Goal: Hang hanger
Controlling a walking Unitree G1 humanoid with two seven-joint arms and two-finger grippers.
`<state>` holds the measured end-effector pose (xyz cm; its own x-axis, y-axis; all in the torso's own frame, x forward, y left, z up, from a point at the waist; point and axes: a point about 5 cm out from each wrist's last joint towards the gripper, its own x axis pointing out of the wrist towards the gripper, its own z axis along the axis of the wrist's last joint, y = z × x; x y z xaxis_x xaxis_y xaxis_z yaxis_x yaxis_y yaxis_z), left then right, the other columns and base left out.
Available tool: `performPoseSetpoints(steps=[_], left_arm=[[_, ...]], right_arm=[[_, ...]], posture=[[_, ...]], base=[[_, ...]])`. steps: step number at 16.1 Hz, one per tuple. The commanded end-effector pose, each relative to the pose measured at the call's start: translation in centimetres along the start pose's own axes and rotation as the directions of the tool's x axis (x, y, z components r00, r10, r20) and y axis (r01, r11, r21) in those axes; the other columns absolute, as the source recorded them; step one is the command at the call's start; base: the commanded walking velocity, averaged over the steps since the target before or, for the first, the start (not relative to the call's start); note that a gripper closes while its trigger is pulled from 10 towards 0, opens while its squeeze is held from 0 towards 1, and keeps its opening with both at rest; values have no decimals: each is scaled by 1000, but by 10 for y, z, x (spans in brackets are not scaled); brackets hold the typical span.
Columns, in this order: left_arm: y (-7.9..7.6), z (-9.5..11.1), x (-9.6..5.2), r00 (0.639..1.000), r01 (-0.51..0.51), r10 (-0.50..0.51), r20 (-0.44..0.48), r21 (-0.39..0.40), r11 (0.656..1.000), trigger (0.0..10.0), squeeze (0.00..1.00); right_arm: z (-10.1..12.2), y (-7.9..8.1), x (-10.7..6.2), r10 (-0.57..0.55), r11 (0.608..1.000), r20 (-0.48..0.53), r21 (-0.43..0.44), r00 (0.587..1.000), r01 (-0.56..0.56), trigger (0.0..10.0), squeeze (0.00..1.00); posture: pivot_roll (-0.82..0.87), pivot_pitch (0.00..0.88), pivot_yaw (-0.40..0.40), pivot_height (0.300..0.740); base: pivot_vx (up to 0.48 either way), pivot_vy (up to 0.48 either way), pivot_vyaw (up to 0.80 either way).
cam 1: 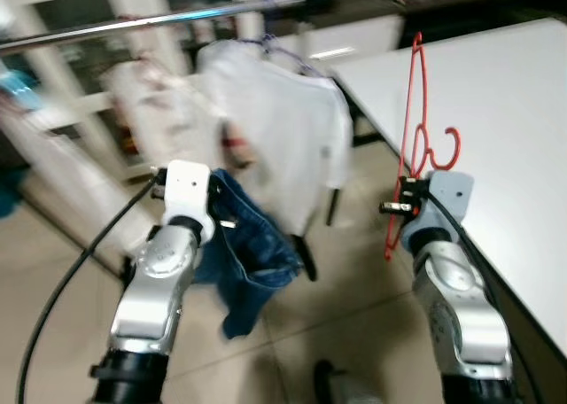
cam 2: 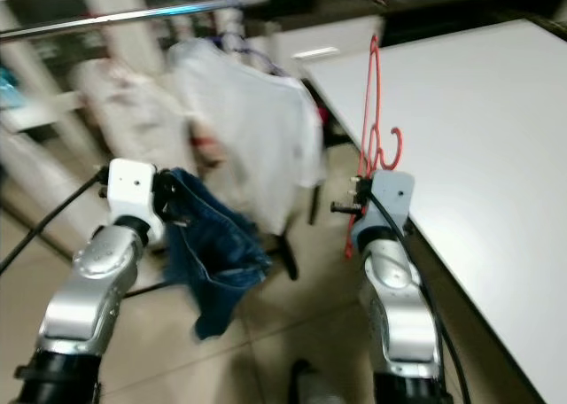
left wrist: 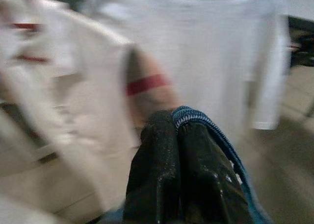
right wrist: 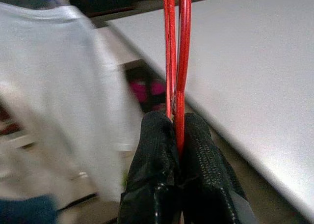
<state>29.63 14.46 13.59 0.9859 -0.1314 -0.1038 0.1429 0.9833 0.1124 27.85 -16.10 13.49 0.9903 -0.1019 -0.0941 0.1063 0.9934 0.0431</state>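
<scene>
Hanger (cam 1: pixel 409 147), red wire, stands upright in the right gripper (right wrist: pixel 177 135), whose fingers are clamped on its wires, beside the white counter (cam 1: pixel 496 112); its hook curls near the wrist. Behind, a metal rail (cam 1: pixel 133 20) carries a white shirt (cam 1: pixel 283 129) and paler garments, all blurred. Left gripper (left wrist: pixel 177 140) is pressed shut on blue denim fabric (cam 1: pixel 252 249), which hangs below it, its lower folds indistinct.

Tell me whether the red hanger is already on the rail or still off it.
Off. The red hanger is pinched in the shut right gripper, beside the white table, away from the rail.
</scene>
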Motion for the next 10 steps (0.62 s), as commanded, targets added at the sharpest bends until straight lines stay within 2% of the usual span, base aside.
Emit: performPoseSetpoints(steps=[1,2,3,4,6,9,10], left_arm=[[4,6,-3,999,2,-2,48,7,1000,10000,0],[5,10,-5,995,17,-17,101,-3,1000,10000,0],[7,13,-4,992,-4,2,123,14,1000,10000,0],[8,12,-3,994,-12,9,109,33,999,10000,0],[6,6,-3,1000,21,-22,13,76,997,10000,0],[3,-2,-4,999,36,-38,13,133,990,10000,0],[3,1,-4,999,15,-18,46,54,998,10000,0]], right_arm=[[6,1,-1,4,1000,27,5,1000,-4,10000,0],[9,0,-2,-4,1000,47,-8,999,4,10000,0],[7,1,-2,29,999,-10,15,1000,-28,10000,0],[9,3,-4,50,998,-7,27,999,-50,10000,0],[6,2,-6,48,999,-4,-6,999,-48,10000,0],[1,0,-10,17,1000,-22,-11,1000,-17,10000,0],[-1,-4,-12,-8,1000,-30,-4,1000,8,10000,0]], posture=[[-73,59,85,740],[-80,58,83,740],[-86,61,81,740],[-86,61,79,740],[-83,62,76,740],[-98,49,97,740],[-102,47,107,740]], base=[[0,0,-800],[0,0,-800],[0,0,-800],[0,0,-800],[0,0,-800],[0,0,-800],[0,0,-800]])
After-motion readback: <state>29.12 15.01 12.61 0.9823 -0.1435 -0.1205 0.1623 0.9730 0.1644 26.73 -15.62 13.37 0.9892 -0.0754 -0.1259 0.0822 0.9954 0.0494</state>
